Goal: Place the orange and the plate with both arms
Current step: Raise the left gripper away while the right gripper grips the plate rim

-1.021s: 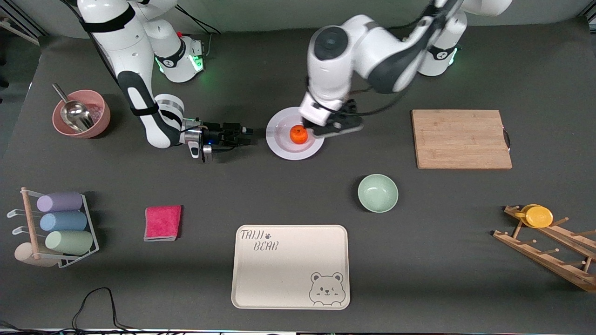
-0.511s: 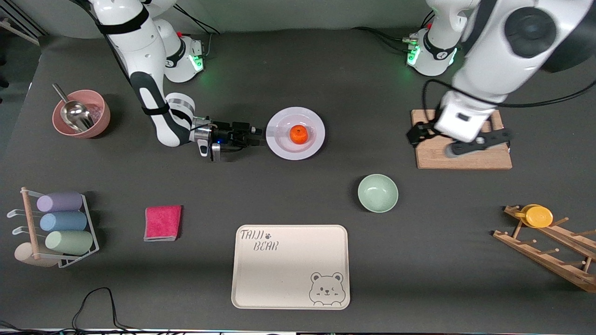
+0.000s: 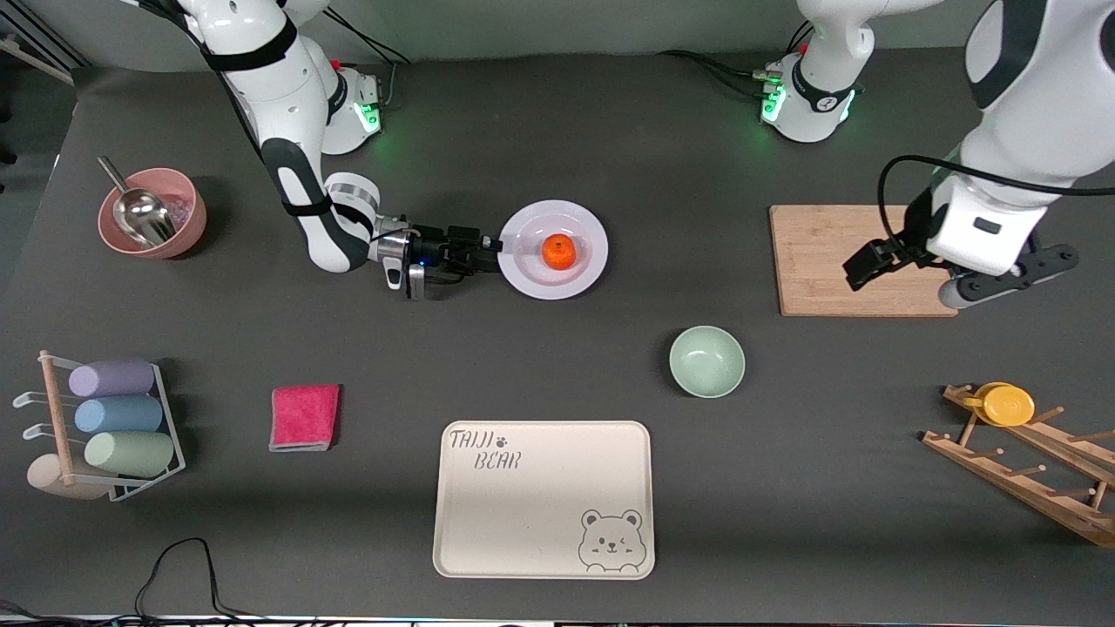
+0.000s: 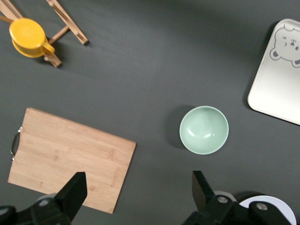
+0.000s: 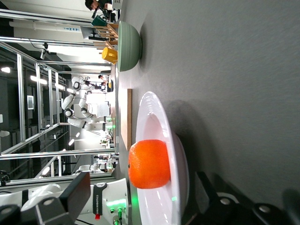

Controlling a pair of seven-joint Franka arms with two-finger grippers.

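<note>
The orange (image 3: 558,251) sits in the middle of the plate (image 3: 525,270), which lies flat on the counter (image 3: 557,366) between the two arms' bases, nearer to the robots than the green bowl (image 3: 706,361) and the bear tray (image 3: 543,499). The right gripper (image 3: 493,245) lies low and level at the plate's rim on the side toward the right arm's end, its fingers spread; in the right wrist view one finger (image 5: 77,192) stands above the rim and the other below it, with the orange (image 5: 149,163) and plate (image 5: 161,140) close in front, but whether they touch the rim cannot be told. The left gripper (image 3: 906,279) hangs over the cutting board (image 3: 827,261), toward the left arm's end, holding nothing; the left wrist view shows its fingers (image 4: 72,194) spread wide apart above the board (image 4: 70,154), with the bowl (image 4: 204,130), a corner of the tray (image 4: 276,79) and a yellow cup (image 4: 29,37) below. That cup (image 3: 1008,405) rests on a wooden rack (image 3: 1028,475) near the counter's edge at the left arm's end. At the right arm's end stand a pink bowl (image 3: 179,228) with a metal scoop (image 3: 139,209), a red cloth (image 3: 304,416), and a wire holder (image 3: 170,431) with four pastel rolls.
</note>
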